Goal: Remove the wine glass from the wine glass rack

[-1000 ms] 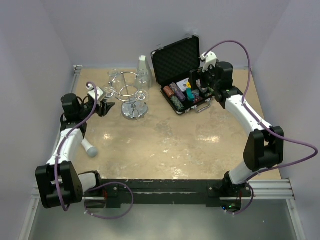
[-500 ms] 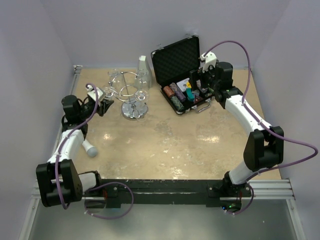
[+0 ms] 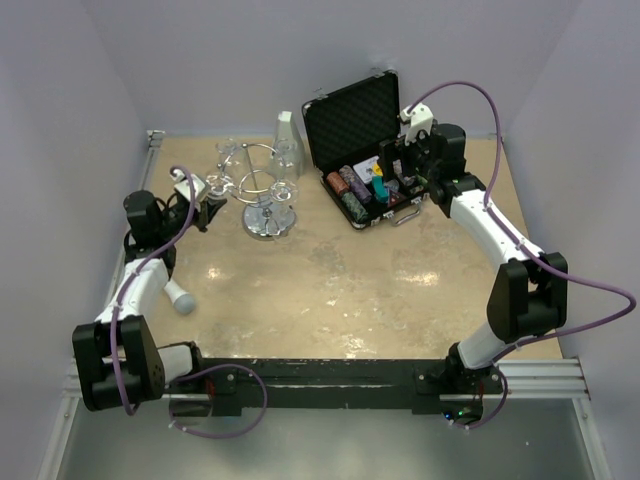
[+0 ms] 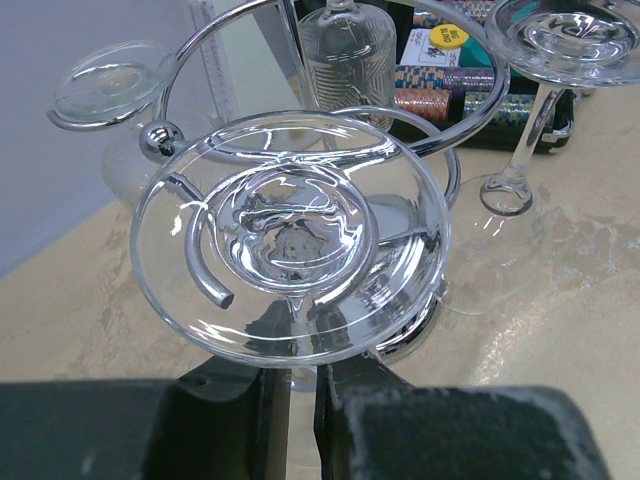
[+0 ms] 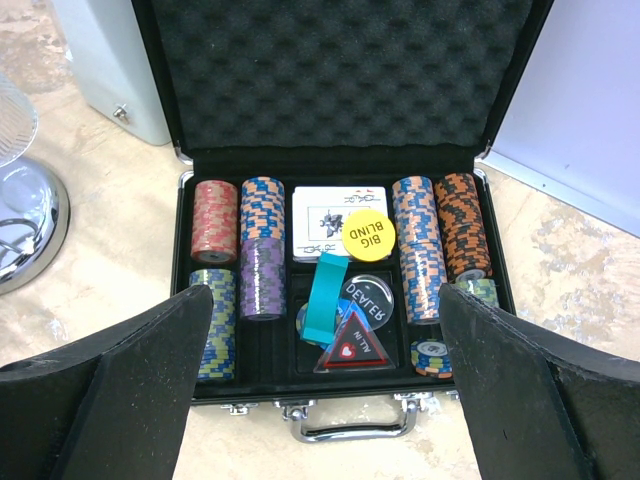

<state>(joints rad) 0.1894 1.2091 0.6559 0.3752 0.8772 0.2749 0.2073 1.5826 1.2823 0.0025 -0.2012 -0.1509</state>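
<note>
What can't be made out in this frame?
Left wrist: the bowl of the wine glass, hidden below its own foot and the left gripper.
Left wrist: whether that foot rests on the wine glass rack wire; clear glass overlaps it.
Top external: left jaws, too small.
Right wrist: rack base, cut by left edge.

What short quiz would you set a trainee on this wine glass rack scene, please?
1. Fill in: the yellow disc in the case reads "BIG ____".
2. True or false: the right gripper is shut.
3. What is the left gripper shut on? A) the stem of the wine glass, B) the yellow disc, C) nothing.

Key: 1 BLIND. 2 False; it is wide open. 3 A; the glass hangs foot-up on the wine glass rack.
</note>
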